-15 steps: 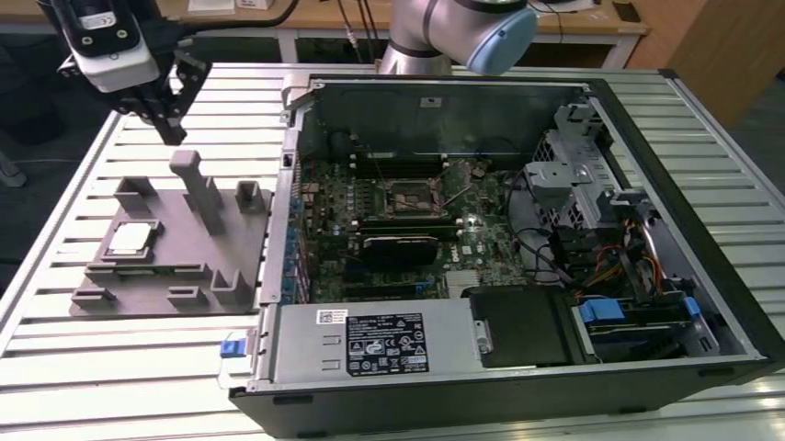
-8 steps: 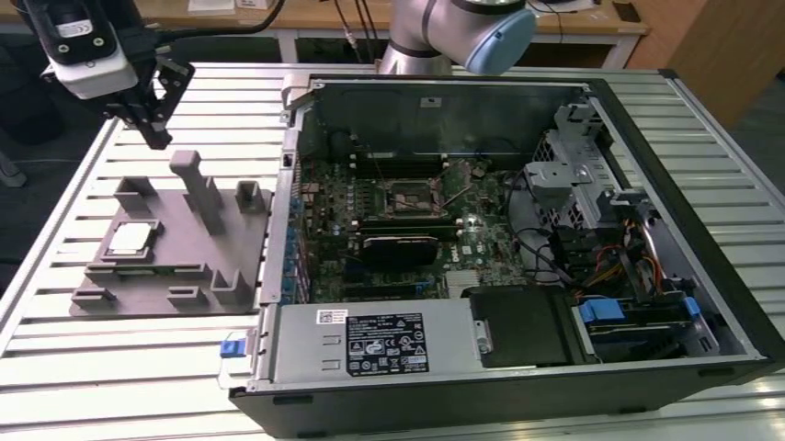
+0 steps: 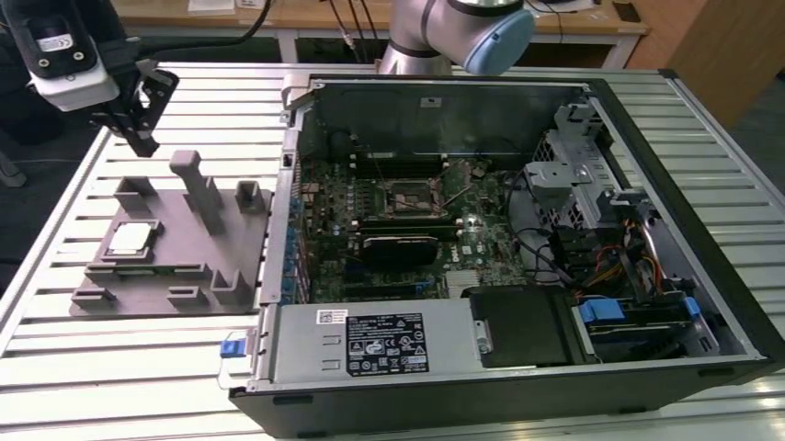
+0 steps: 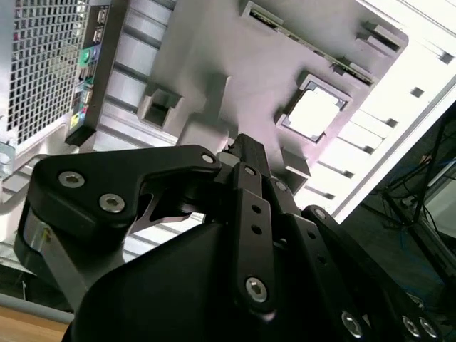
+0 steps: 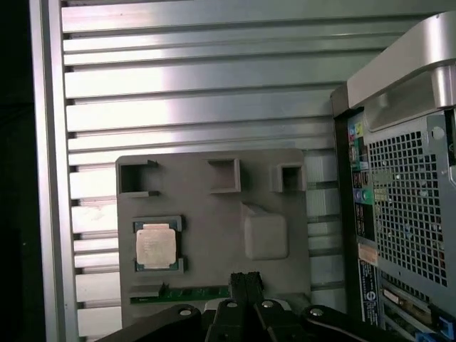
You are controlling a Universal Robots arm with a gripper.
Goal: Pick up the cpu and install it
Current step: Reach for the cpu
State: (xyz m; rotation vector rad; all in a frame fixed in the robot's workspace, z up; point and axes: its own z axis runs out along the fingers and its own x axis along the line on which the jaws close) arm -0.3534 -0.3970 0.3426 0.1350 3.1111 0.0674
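Resting flat in a shallow recess of the grey tray (image 3: 184,276), the cpu (image 3: 129,239) shows its silvery top, toward the exterior view's left. In the first wrist view it lies near a green strip (image 5: 192,292) along the tray's edge. The gripper (image 3: 145,140) hangs in the air over the tray's edge, well apart from the cpu. Its black fingers (image 5: 239,285) are pressed together with nothing between them. Posts (image 3: 197,188) rise from the tray between the cpu and the open case (image 3: 429,115), which lies on the slatted table (image 3: 123,367). Inside the case, the socket (image 3: 409,195) sits on the board (image 3: 491,211).
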